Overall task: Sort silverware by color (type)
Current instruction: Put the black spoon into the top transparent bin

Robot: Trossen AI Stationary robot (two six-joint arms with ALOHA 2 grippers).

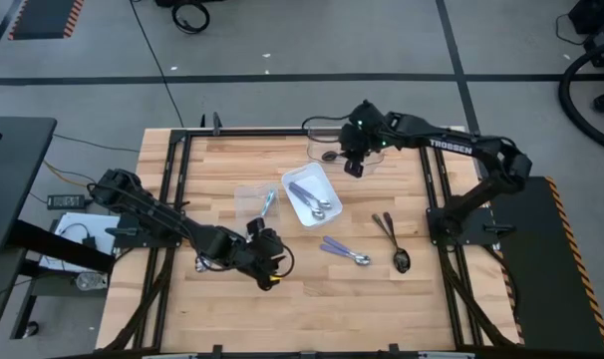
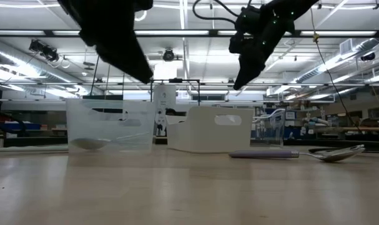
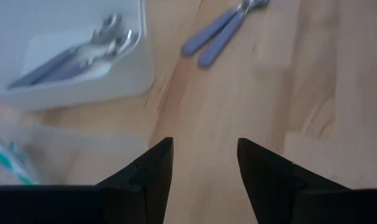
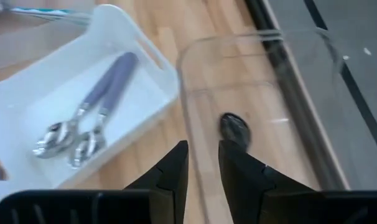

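My right gripper (image 1: 354, 167) hangs open over the far clear container (image 4: 288, 93), with nothing between its fingers (image 4: 204, 155). A dark spoon (image 4: 235, 127) lies on that container's floor. Two purple-handled spoons (image 4: 95, 106) lie in the white tray (image 1: 292, 181). Two more purple-handled spoons (image 1: 344, 251) lie on the bare table, and two dark spoons (image 1: 394, 242) to their right. A teal-handled spoon (image 1: 267, 203) rests in another clear container (image 1: 248, 194). My left gripper (image 3: 205, 146) is open above the wood near the front, pointing to the right, and holds nothing.
The three containers stand close together in the far half of the table. Black rails (image 1: 434, 189) run along the table's left and right sides. Bare wood (image 1: 312, 299) lies along the near edge.
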